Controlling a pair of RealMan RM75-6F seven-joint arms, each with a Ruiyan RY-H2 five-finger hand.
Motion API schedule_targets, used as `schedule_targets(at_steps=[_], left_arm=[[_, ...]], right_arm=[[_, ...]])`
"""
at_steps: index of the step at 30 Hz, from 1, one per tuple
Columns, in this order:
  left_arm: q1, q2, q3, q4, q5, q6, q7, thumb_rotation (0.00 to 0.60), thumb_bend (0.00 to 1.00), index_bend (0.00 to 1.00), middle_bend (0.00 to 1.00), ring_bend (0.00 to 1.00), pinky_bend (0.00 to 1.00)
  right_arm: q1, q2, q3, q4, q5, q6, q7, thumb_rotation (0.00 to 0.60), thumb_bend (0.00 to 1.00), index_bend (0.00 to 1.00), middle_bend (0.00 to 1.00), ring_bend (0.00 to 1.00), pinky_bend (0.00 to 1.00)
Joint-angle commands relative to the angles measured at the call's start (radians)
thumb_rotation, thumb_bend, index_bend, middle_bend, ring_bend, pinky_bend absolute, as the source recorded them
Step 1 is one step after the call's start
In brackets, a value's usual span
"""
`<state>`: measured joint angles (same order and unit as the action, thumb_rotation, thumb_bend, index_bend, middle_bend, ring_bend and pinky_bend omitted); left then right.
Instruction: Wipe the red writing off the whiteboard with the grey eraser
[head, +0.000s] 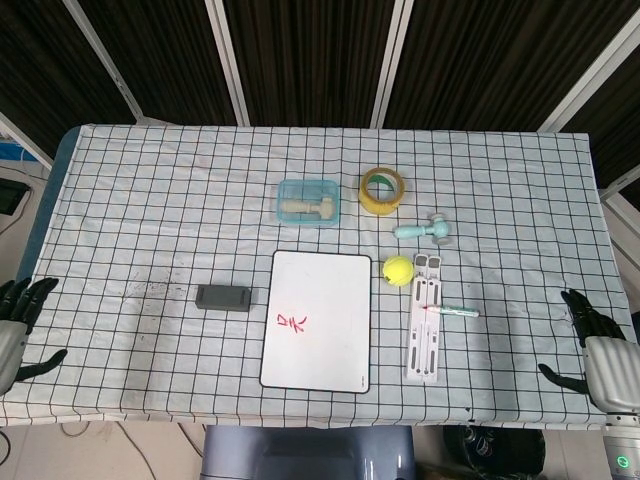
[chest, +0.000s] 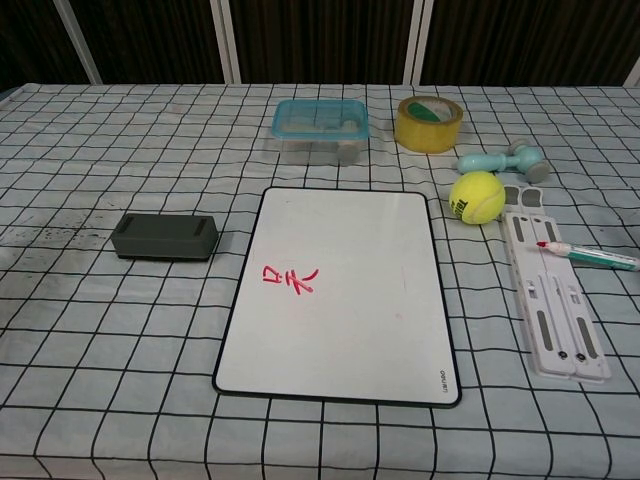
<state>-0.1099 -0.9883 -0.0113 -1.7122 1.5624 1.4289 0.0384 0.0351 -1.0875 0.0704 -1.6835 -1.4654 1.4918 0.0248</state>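
Observation:
A whiteboard (head: 318, 318) (chest: 340, 288) lies near the table's front middle, with red writing (head: 293, 323) (chest: 289, 279) on its lower left part. The grey eraser (head: 222, 297) (chest: 165, 235) rests on the cloth just left of the board. My left hand (head: 18, 330) shows at the far left edge of the head view, fingers spread and holding nothing, well away from the eraser. My right hand (head: 597, 349) sits at the far right edge, fingers apart and empty. Neither hand appears in the chest view.
Behind the board stand a blue lidded box (head: 308, 201) and a yellow tape roll (head: 384, 189). To the right lie a tennis ball (head: 398, 268), a teal toy hammer (head: 424, 231), a white folding stand (head: 424, 330) and a marker pen (head: 448, 310).

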Motion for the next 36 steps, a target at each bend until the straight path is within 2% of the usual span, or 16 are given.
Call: schedule_targets(at_steps=[1,7,11,15,20,25,32,36], left_arm=[[-0.075,0.03,-0.034,-0.094,-0.036,-0.105,0.095,0.6,0.14,0.0,0.08,0.0,0.02],[-0.218,0.012,-0.127,-0.198,-0.254,-0.284,0.307,0.6,0.14,0.0,0.08,0.0,0.02],[-0.32,-0.033,-0.175,-0.19,-0.42,-0.381,0.416,0.6,0.14,0.0,0.08,0.0,0.02],[-0.407,-0.085,-0.195,-0.153,-0.552,-0.449,0.491,0.6,0.13,0.0,0.08,0.0,0.02],[-0.503,-0.145,-0.179,-0.102,-0.672,-0.523,0.575,0.6,0.1,0.0,0.08,0.0,0.02],[-0.564,-0.2,-0.148,-0.079,-0.725,-0.559,0.634,0.6,0.1,0.0,0.11,0.0,0.02],[-0.632,-0.303,-0.11,-0.017,-0.792,-0.538,0.701,0.6,0.1,0.0,0.14,0.0,0.02],[-0.655,-0.332,-0.099,0.0,-0.812,-0.535,0.714,0.6,0.1,0.0,0.16,0.0,0.02]], right_arm=[[0.0,0.0,-0.001,0.001,0.0,-0.001,0.002,0.6,0.08,0.06,0.1,0.2,0.21],[0.002,0.001,0.0,0.0,0.003,-0.005,0.0,0.6,0.08,0.06,0.1,0.2,0.21],[0.003,0.002,0.002,-0.003,0.005,-0.008,-0.001,0.6,0.08,0.06,0.1,0.2,0.21],[0.004,0.002,0.002,-0.003,0.008,-0.01,-0.003,0.6,0.08,0.06,0.1,0.2,0.21],[0.005,0.0,0.002,-0.003,0.012,-0.014,-0.006,0.6,0.08,0.06,0.1,0.2,0.21],[0.006,0.0,0.003,-0.004,0.014,-0.016,-0.009,0.6,0.08,0.06,0.1,0.2,0.21],[0.007,0.002,0.003,-0.004,0.017,-0.021,-0.009,0.6,0.08,0.06,0.1,0.2,0.21],[0.007,0.004,0.004,-0.005,0.019,-0.022,-0.007,0.6,0.08,0.06,0.1,0.2,0.21]])
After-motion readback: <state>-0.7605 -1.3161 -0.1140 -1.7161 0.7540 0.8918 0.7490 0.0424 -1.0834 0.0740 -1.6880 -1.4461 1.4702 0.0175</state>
